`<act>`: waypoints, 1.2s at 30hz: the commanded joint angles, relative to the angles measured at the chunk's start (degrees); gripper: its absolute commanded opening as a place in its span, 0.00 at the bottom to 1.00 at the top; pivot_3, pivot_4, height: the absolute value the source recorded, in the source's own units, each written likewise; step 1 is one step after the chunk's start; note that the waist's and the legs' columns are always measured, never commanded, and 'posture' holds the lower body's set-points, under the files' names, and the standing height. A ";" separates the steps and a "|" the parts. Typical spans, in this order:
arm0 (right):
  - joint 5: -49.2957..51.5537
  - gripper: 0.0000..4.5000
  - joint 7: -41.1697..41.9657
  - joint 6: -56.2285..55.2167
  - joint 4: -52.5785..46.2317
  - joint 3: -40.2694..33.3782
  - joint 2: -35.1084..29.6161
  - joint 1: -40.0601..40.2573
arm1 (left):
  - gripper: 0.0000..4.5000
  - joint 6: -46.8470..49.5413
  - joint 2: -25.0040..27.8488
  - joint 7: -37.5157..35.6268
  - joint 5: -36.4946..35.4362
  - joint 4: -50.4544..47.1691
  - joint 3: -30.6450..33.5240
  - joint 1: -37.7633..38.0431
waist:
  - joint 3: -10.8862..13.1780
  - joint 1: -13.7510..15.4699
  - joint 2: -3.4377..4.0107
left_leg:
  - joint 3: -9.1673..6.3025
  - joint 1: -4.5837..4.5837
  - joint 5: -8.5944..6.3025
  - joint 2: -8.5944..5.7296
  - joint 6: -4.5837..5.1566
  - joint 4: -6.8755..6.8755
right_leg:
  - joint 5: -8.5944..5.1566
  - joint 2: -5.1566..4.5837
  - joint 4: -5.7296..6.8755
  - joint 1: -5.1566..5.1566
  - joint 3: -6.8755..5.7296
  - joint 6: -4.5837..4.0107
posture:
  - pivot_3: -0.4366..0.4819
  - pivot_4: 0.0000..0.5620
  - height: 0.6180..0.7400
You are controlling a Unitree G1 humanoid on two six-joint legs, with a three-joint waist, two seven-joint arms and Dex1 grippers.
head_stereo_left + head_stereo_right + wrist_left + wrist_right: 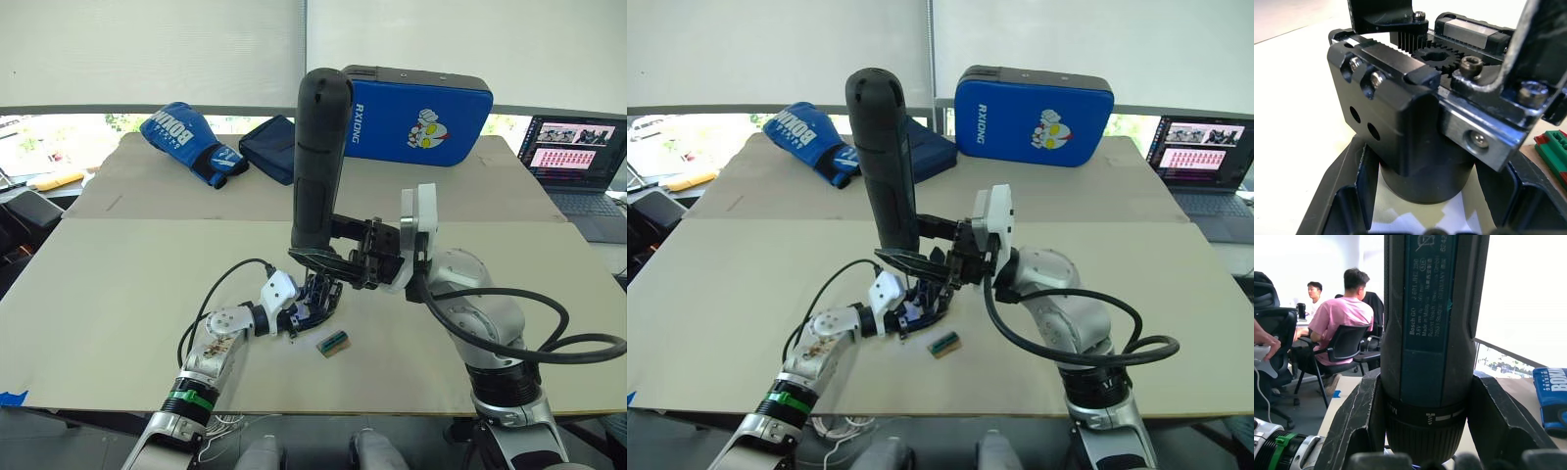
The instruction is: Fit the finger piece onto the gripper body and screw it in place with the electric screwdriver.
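the gripper body (315,299) sits on the counter (118,294) near its front edge, about mid-width; the left claw (299,311) reaches it from the left and closes around its base; the electric screwdriver (318,166) stands upright directly over the gripper body, held at its lower end by the right claw (338,257), which comes in from the right; a small block (333,343) lies on the counter just right of and in front of the gripper body; at the counter's back edge a boxing glove (191,142) lies to the left, a folded cloth (269,147) beside it, and a strike pad (421,117) stands behind the screwdriver; a laptop (578,157) sits at the far right, off the counter.
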 commanded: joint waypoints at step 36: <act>-0.23 0.43 2.26 48.69 25.06 5.97 -58.51 3.64 | 0.99 1.03 24.89 -28.60 -21.43 -9.28 17.91 10.89 | 0.49 -0.55 0.27 | 0.49 -1.37 0.03 0.13 0.02 -0.20 | 0.11 -0.03 -0.40 -1.48 0.11 -0.08 | 0.48 0.27 1.00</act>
